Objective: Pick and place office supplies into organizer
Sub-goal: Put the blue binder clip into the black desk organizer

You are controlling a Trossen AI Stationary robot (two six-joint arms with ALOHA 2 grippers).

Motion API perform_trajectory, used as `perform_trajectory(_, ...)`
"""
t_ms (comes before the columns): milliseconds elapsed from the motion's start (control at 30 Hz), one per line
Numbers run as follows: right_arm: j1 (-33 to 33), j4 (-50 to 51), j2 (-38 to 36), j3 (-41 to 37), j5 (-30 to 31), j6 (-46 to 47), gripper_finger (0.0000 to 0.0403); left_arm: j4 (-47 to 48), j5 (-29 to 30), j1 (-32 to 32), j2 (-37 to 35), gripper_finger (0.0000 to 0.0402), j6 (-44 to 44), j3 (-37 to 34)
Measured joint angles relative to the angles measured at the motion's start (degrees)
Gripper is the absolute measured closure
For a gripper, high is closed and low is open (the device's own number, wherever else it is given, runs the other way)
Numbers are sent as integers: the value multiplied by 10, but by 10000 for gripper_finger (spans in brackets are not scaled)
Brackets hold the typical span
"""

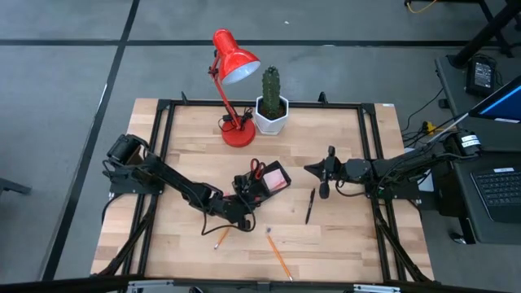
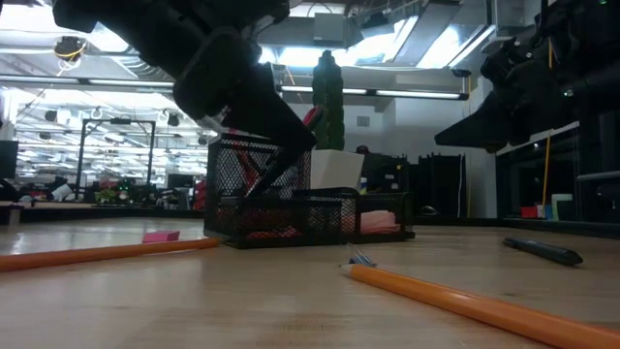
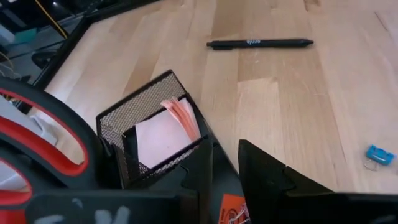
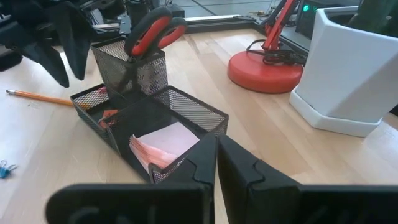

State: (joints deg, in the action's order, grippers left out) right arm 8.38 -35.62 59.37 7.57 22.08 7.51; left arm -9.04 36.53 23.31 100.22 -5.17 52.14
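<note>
With my left pincer [image 1: 242, 198] spread over the organizer [image 1: 262, 184], which already held the scissors [image 4: 152, 28] and sticky notes [image 4: 163, 142], and my right pincer [image 1: 324, 172] pressed together nearby, two pencils [image 1: 279, 255] and the pen [image 1: 310, 205] remained on the surface [image 1: 342, 236].

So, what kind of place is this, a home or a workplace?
Most likely a robotics lab or workshop. A wooden table with a black frame stands on a grey floor, a laptop sits beside it, and the low view shows a big hall with ceiling lights and equipment.
</note>
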Motion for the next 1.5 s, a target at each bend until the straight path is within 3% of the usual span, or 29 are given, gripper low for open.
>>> perform_trajectory(200,0,-6,0,0,-63,-2,383,-23,0,17,-5,334,35,0)
perform_trajectory(433,1,-30,0,0,-89,-4,383,-40,2,49,-34,335,74,1)
perform_trajectory(633,1,-57,0,0,-117,-20,383,-21,4,70,-73,344,53,0)
perform_trajectory(867,5,-63,0,0,-147,-18,383,51,-7,93,-103,395,-23,0)
perform_trajectory(1167,47,-74,0,1,-152,-19,383,60,34,128,-105,400,-40,-2)
perform_trajectory(1333,78,-57,0,27,-152,-25,383,58,16,140,-105,401,-75,-2)
perform_trajectory(1500,101,-28,0,53,-144,-37,383,31,-10,160,-120,400,-40,-27)
